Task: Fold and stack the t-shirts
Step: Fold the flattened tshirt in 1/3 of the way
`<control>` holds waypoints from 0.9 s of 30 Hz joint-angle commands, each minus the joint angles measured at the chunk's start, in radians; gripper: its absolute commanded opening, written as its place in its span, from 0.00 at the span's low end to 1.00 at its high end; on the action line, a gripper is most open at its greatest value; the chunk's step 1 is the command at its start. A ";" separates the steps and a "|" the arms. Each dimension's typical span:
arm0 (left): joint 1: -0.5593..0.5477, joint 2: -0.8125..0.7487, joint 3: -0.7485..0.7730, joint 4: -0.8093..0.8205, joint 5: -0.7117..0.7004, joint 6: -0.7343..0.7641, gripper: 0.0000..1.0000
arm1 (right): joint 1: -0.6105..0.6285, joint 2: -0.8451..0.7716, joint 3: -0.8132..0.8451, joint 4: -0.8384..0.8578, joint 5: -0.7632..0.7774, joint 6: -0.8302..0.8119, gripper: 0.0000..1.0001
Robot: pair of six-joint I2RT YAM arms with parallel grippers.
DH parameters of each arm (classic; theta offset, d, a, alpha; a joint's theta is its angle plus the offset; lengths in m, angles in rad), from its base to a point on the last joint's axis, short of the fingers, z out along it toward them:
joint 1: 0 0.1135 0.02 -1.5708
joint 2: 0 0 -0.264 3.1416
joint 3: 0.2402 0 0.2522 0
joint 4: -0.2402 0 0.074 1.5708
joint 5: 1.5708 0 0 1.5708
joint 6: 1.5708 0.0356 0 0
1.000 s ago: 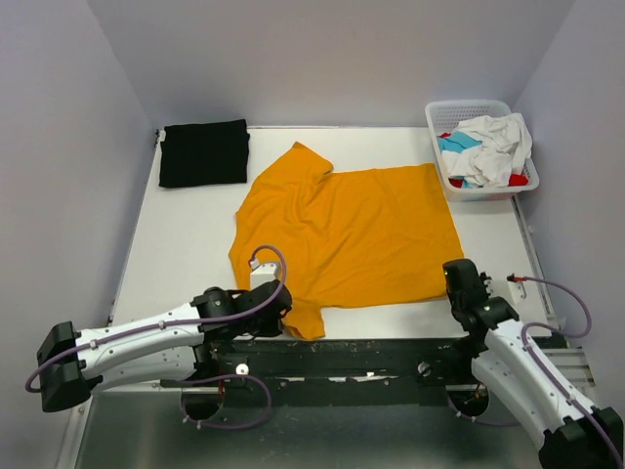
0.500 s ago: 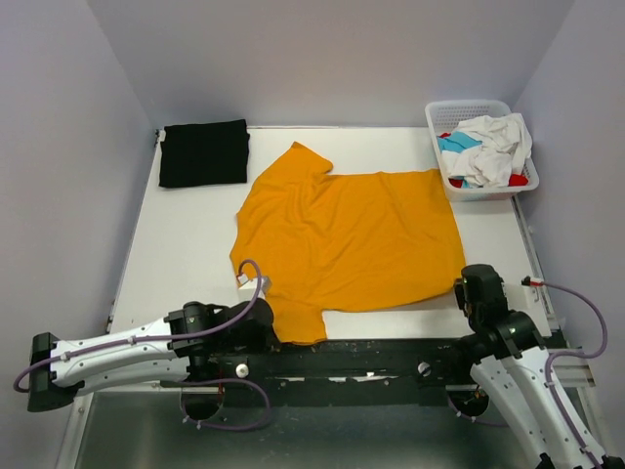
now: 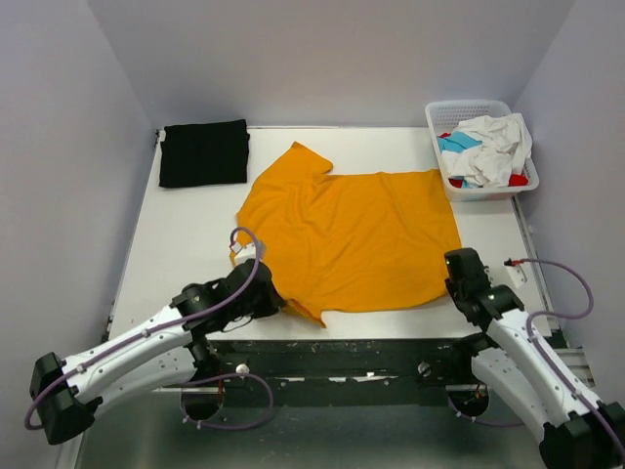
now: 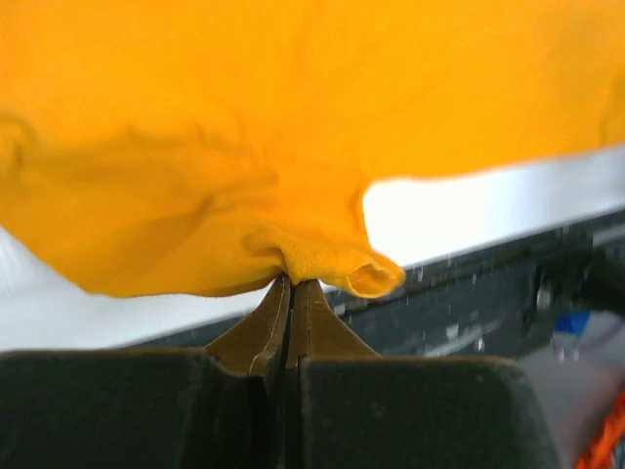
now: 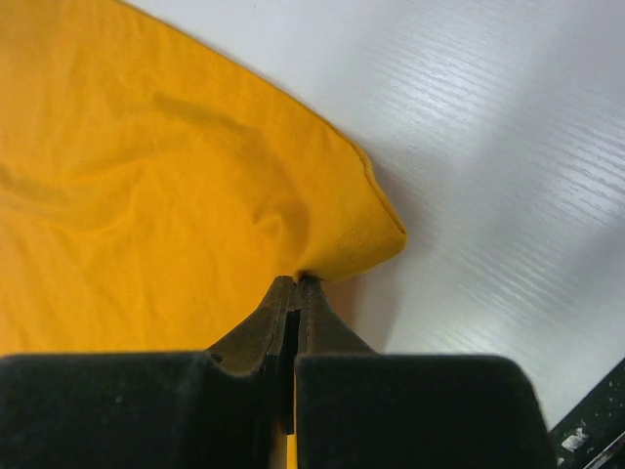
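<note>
Pale lilac walls close in a white table on three sides, with two arms mounted at its near edge. One mustard-orange t-shirt lies spread across the middle of the table. Its body is mostly flat, with soft creases gathered toward its left side. One short sleeve points toward the far left, the other toward the near edge, and the hem lies on the right, near the basket.

The left fingers are pressed fully together on a small bunched fold of orange cloth at the near sleeve. In the left wrist view the fabric puckers right at their tips. The right fingers are likewise closed tight, pinching the near right corner of the hem, which is lifted off the table.

One black t-shirt sits folded into a neat rectangle at the far left corner, well apart from the orange one.

One white lattice basket stands at the far right corner. It holds a rumpled heap of white cloth with teal and red showing beneath. How many garments are in that heap cannot be told.
</note>
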 commanded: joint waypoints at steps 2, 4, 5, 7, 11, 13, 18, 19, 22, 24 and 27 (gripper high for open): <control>0.195 0.143 0.124 0.187 0.033 0.219 0.00 | -0.003 0.207 0.076 0.223 0.038 -0.177 0.01; 0.250 0.197 0.175 0.196 0.043 0.254 0.00 | -0.003 0.312 0.134 0.237 0.044 -0.197 0.01; 0.278 0.228 0.201 0.204 0.055 0.275 0.00 | -0.003 0.374 0.162 0.243 0.048 -0.211 0.01; 0.327 0.278 0.249 0.206 0.058 0.311 0.00 | -0.003 0.470 0.228 0.257 0.057 -0.242 0.01; 0.404 0.357 0.326 0.219 0.054 0.372 0.00 | -0.004 0.600 0.316 0.314 0.065 -0.298 0.01; 0.441 0.391 0.349 0.241 0.052 0.405 0.00 | -0.003 0.655 0.363 0.323 0.079 -0.316 0.01; 0.524 0.498 0.428 0.301 0.087 0.474 0.00 | -0.016 0.763 0.441 0.349 0.107 -0.318 0.01; 0.533 0.516 0.444 0.308 0.089 0.486 0.00 | -0.019 0.777 0.452 0.353 0.105 -0.323 0.01; 0.564 0.569 0.488 0.339 0.105 0.514 0.00 | -0.035 0.813 0.479 0.352 0.112 -0.325 0.01; 0.579 0.605 0.512 0.356 0.125 0.534 0.00 | -0.047 0.831 0.486 0.348 0.114 -0.317 0.01; 0.597 0.662 0.553 0.361 0.143 0.559 0.00 | -0.056 0.849 0.497 0.328 0.134 -0.300 0.01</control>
